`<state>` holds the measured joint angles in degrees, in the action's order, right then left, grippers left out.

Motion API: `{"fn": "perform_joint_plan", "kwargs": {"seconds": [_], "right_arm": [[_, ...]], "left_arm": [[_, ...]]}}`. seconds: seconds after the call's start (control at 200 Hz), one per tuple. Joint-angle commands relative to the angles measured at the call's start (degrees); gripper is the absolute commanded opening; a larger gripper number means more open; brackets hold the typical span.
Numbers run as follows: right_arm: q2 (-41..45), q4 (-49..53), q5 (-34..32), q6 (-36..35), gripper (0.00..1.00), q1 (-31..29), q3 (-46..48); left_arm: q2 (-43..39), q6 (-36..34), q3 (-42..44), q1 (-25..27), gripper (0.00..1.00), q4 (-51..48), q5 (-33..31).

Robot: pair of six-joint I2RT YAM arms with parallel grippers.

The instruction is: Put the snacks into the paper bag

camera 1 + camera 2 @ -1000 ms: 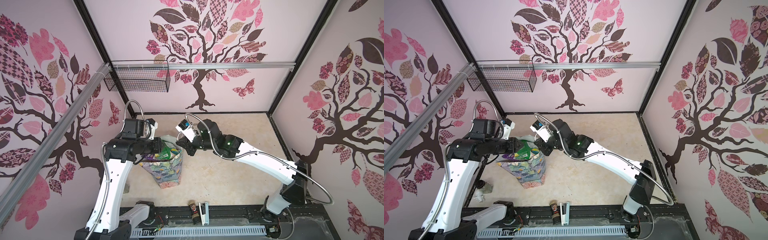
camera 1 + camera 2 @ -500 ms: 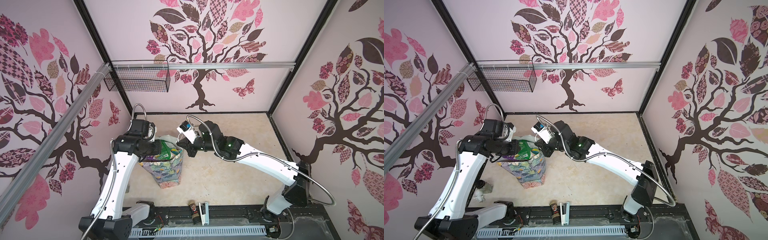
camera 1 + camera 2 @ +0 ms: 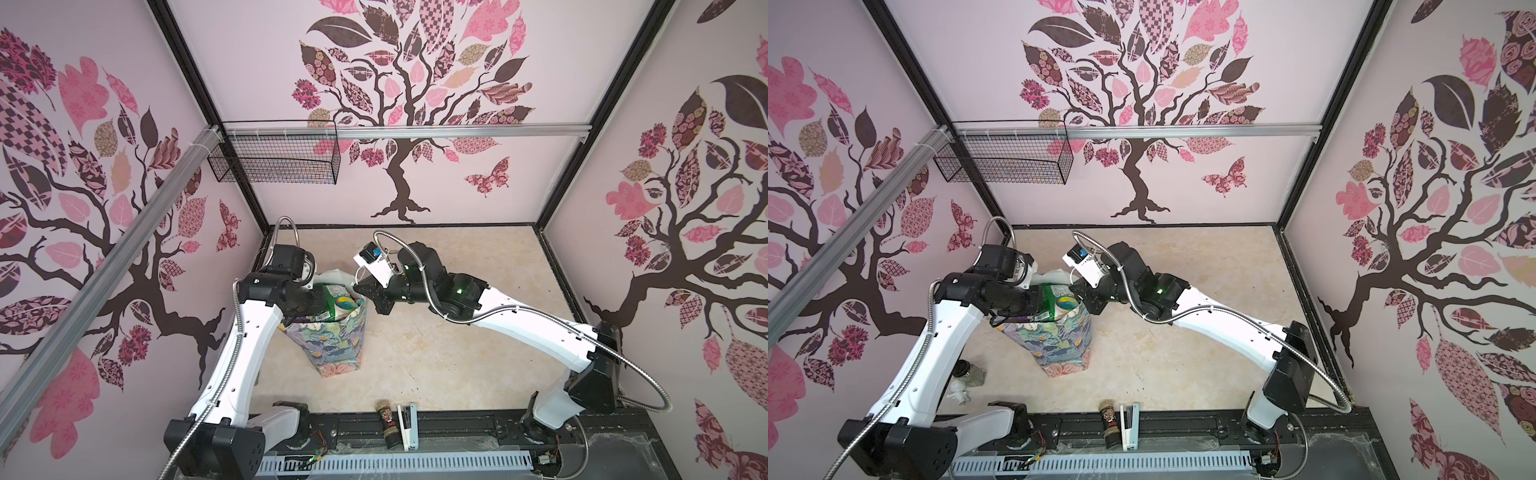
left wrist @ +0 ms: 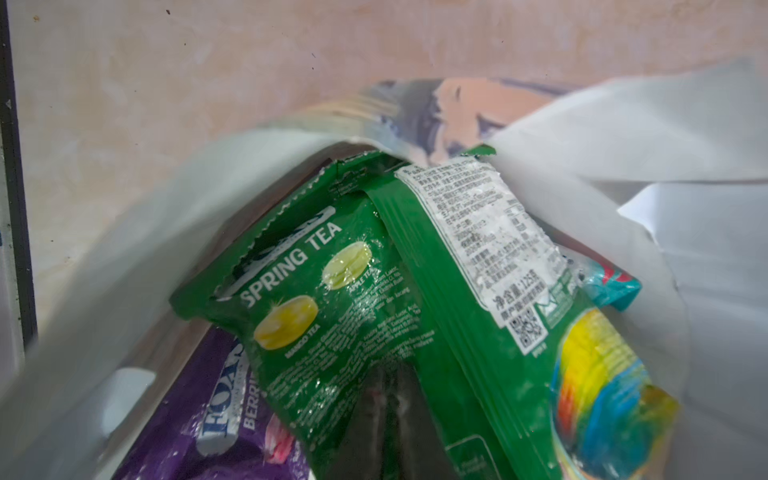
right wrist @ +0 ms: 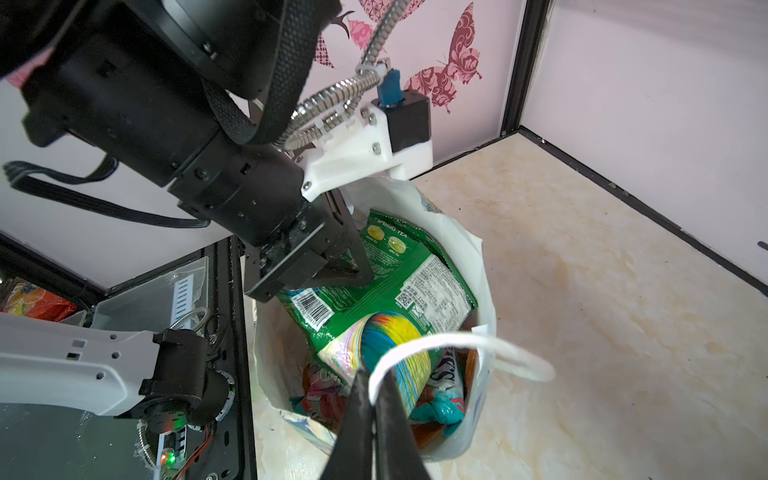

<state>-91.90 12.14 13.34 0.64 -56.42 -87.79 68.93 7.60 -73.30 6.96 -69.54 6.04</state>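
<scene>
The paper bag (image 3: 332,345) (image 3: 1059,345) stands up on the counter (image 3: 457,332), close to the left edge and about halfway between the front edge and the back edge. Its top is open and you can see its white inside (image 5: 482,266). The left gripper (image 5: 357,272) reaches over the open top. Its jaws are pinching a green packet (image 5: 395,286) (image 4: 353,324) that says SPRING TEA. All of this packet is down in the bag. It has a patch of rainbow colours on it. The right gripper (image 5: 376,386) (image 3: 361,291) is at the side of the bag away from the left edge. Its jaws are pressed together on the white cord handle (image 5: 478,343), and the cord loops out past them. More snacks lie deeper in the bag. A purple packet (image 4: 199,415) is under the green one, and a teal packet (image 5: 440,407) is near the bottom. A small dark jar (image 3: 386,424) and a white stapler (image 3: 406,426) lie side by side on the black rail at the front edge. A black wire basket (image 3: 274,160) hangs on the back wall, above the back left corner.
</scene>
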Motion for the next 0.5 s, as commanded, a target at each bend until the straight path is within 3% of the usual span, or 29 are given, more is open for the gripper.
{"fn": "perform_joint_plan", "kwargs": {"seconds": [0.0,0.135,0.185,0.27,0.38,0.495], "right_arm": [[3.25,0.29,-0.81,-0.64,0.0,0.17,0.31],[3.78,0.09,-1.18,-0.46,0.0,0.17,1.35],[3.82,0.04,-1.58,-0.51,0.0,0.16,1.56],[3.74,0.25,-3.19,-0.95,0.0,0.17,1.39],[2.84,0.86,-4.83,-2.29,0.0,1.06,0.19],[1.73,0.87,-4.4,-2.73,0.0,3.9,-1.01]], "left_arm": [[0.85,0.5,3.39,0.16,0.11,1.54,-0.26],[0.45,0.12,3.81,0.21,0.12,3.24,1.55],[-0.45,0.62,3.26,0.17,0.25,3.67,0.93],[-2.98,1.27,0.94,0.2,0.36,4.14,-0.05],[-6.51,1.8,-4.11,0.08,0.64,3.41,-1.98],[-8.39,2.03,-11.87,0.07,0.74,1.37,-2.02]]}}
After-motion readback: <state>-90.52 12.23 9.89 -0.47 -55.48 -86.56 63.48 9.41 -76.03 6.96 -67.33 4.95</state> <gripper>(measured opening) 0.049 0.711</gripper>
